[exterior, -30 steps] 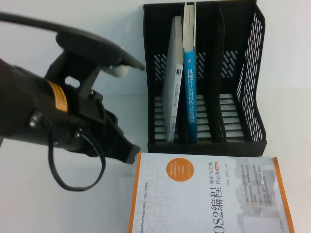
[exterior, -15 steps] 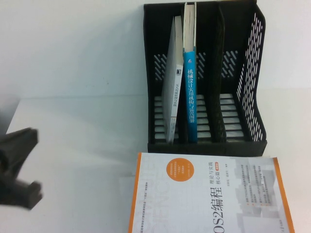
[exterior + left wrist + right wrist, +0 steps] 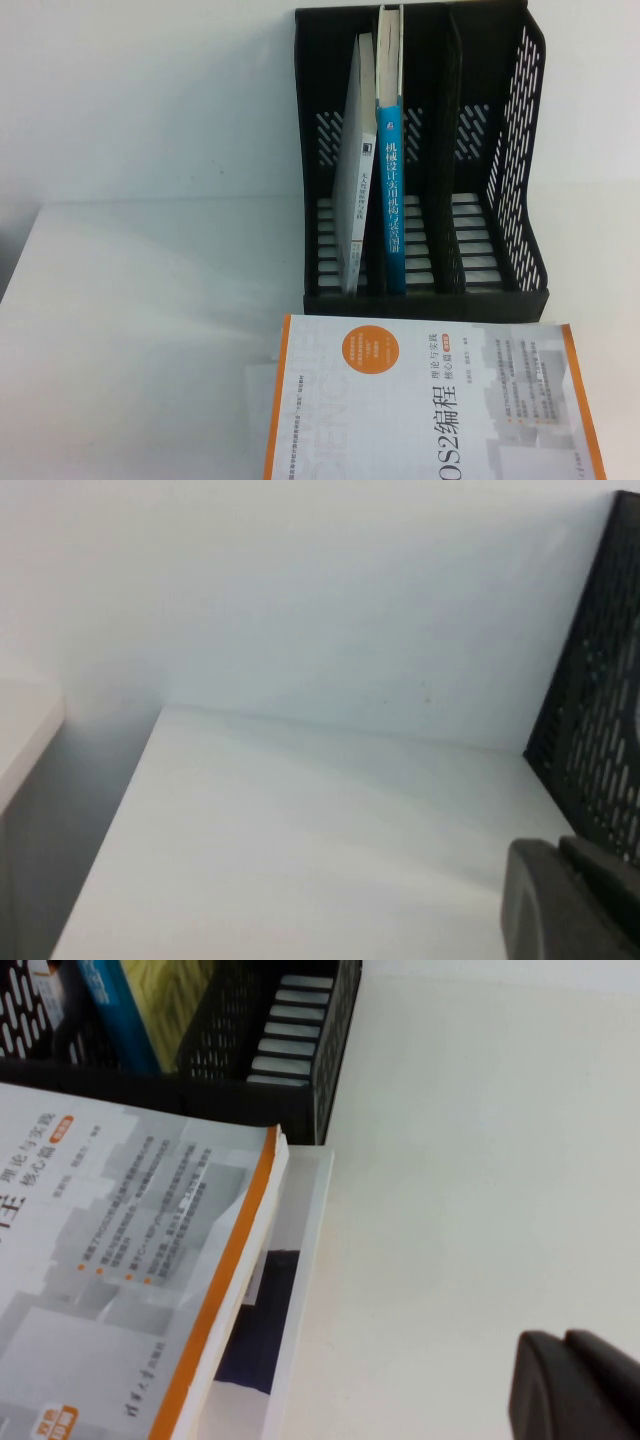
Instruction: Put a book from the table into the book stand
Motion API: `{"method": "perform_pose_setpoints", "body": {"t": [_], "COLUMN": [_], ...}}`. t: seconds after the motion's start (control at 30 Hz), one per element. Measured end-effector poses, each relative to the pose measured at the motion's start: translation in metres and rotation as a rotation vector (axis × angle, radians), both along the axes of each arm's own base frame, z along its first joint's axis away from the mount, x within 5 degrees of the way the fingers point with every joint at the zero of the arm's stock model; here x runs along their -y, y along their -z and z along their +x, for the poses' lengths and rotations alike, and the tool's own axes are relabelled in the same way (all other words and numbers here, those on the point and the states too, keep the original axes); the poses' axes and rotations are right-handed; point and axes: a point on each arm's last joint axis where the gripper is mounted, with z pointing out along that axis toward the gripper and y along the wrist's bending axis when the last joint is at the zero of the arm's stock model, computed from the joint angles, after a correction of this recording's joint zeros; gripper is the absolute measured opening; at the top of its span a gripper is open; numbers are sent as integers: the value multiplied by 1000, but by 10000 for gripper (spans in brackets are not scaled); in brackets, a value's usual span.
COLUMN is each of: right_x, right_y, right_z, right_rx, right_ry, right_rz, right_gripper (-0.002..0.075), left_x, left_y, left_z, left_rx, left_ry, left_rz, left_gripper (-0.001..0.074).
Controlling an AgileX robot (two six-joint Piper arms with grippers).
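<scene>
White flat tabletop (image 3: 140, 330) against a plain white wall, catalogued left to right. Left gripper (image 3: 575, 900): absent from the high view; in the left wrist view only a dark fingertip shows at the frame edge, low over bare table near the rack's perforated side, fingers closed together and holding nothing. Black plastic file rack (image 3: 520, 150): three upright slots, perforated side walls, slatted base, standing at the back of the table. Thin grey-white book (image 3: 357, 185): upright in the rack's leftmost slot, leaning slightly. Thick book with blue spine and white characters (image 3: 391, 170): upright in the middle slot, just beside the grey-white book, on its right; the yellow-green cover shows in the right wrist view. Right slot: no contents. White book with orange edges (image 3: 420, 400): lying flat on the table directly in front of the rack, resting on a thinner pale item beneath it. Right gripper (image 3: 580, 1385): dark tip only in the right wrist view, over bare table to the right of the flat book; fingers closed together and holding nothing.
</scene>
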Motion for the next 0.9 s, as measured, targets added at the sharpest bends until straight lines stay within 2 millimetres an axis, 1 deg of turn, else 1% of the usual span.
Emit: {"method": "perform_pose_setpoints", "body": {"t": [0.1, 0.17, 0.27, 0.43, 0.9], "right_x": [0, 0, -1, -1, -1], "right_y": [0, 0, 0, 0, 0], "right_z": [0, 0, 0, 0, 0], "right_rx": [0, 0, -2, -2, -2], "right_ry": [0, 0, -2, -3, -3], "right_rz": [0, 0, 11, 16, 16], "right_gripper": [-3, -3, -3, -3, -3], "left_x": [-2, -3, -4, -4, -5], "left_y": [23, 33, 35, 45, 45], "left_z": [1, 2, 2, 0, -1], "left_rx": [-46, -78, -94, -206, -220], "left_ry": [-47, -71, -85, -99, -101], "left_rz": [-66, -95, -110, -108, -107], "left_gripper": [-2, -2, -2, -2, -2]}}
